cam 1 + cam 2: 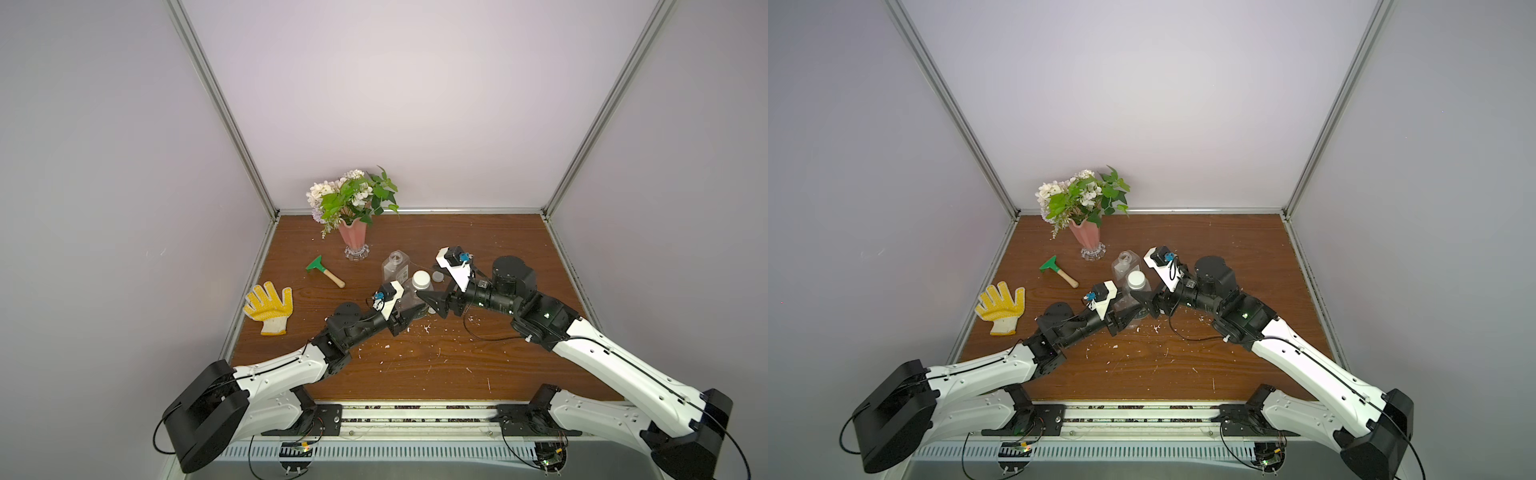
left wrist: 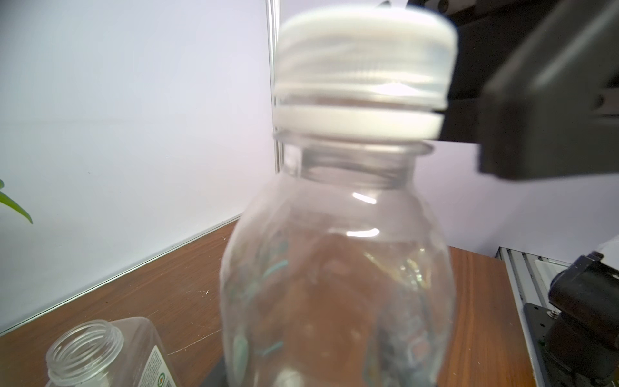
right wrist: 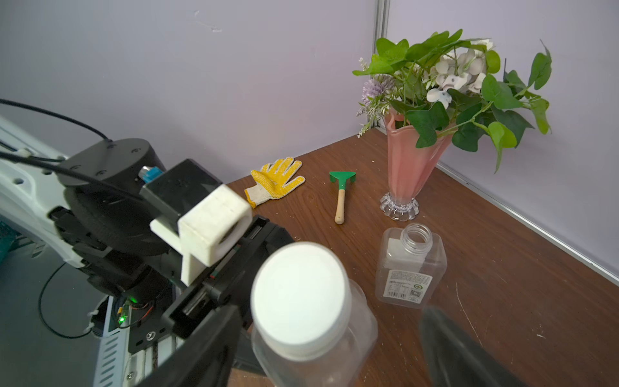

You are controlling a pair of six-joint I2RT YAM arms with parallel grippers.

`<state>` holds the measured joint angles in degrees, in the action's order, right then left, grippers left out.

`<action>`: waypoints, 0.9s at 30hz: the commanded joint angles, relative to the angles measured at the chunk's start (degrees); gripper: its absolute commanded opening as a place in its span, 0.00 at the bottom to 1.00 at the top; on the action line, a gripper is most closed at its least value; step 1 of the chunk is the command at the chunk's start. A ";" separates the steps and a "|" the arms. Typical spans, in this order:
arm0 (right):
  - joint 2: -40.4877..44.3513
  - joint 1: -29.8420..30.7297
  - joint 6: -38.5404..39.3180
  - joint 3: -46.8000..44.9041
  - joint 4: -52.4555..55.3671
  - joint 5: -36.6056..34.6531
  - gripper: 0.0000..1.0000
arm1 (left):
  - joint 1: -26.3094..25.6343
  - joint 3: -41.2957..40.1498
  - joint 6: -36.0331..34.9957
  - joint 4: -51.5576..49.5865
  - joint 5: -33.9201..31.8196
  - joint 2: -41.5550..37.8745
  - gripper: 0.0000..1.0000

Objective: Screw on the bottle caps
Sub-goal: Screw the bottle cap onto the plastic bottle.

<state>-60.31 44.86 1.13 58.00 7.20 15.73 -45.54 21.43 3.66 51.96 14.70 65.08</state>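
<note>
Table (image 1: 478,365): brown wood-grain board with a slight sheen. Torn white scraps (image 1: 415,330) are strewn over its near half.
Glove (image 1: 269,307): one, knit cotton with a white cuff and a yellow dotted palm. It lies flat, fingers spread, close to the left edge.
Left gripper (image 1: 413,309): black, its jaws clenched on the belly of the rounded bottle near the table's middle.
Rounded bottle (image 2: 335,284): clear thin plastic, bulbous, with a short threaded neck. It is upright, and the wood grain shows through it. I cannot tell whether its base rests on the table.
White cap (image 2: 365,57): round, flat-topped plastic, sitting on the rounded bottle's neck. A separate white ring lies under it, with a slit of clear thread between them.
Right gripper (image 1: 427,301): black wedge-shaped jaws, released and spread wide to either side of the white cap. In the right wrist view one side stands clear of it.
Loose cap (image 1: 437,275): a small pale round disc lying flat just beside the rounded bottle, on the side toward the right edge. It is too small for detail.
Square bottle (image 3: 410,268): clear, flat-sided, with an open ribbed neck and a white label with a barcode. It is upright, just beyond the rounded bottle.
Hand rake (image 1: 325,271): one, with a green toothed head and a light wooden handle, lying flat left of the bottles.
Vase (image 3: 408,160): one, pink and fluted on a clear scalloped foot. It holds flowers (image 3: 459,73), white and lilac blooms with green leaves, near the far edge toward the far-left corner.
Count: at least two bottles and three caps in view.
</note>
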 commanded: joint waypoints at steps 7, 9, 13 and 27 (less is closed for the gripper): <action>4.48 -3.69 12.77 4.47 7.37 14.11 0.99 | 0.36 -0.55 0.83 0.62 2.81 -2.15 0.55; 5.12 -5.04 15.75 5.46 8.30 18.08 0.99 | 0.43 -0.55 0.74 -0.11 5.23 -2.76 0.55; 4.56 -6.86 20.02 8.32 9.75 21.83 0.99 | 0.49 -0.26 0.64 -1.26 11.24 -3.65 0.55; -1.26 -4.85 25.28 11.86 10.29 29.89 0.91 | 0.45 1.14 1.09 -1.19 20.23 -2.44 0.54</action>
<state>-61.80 39.03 24.56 68.86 17.82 42.61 -45.52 21.37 4.49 49.74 32.58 62.43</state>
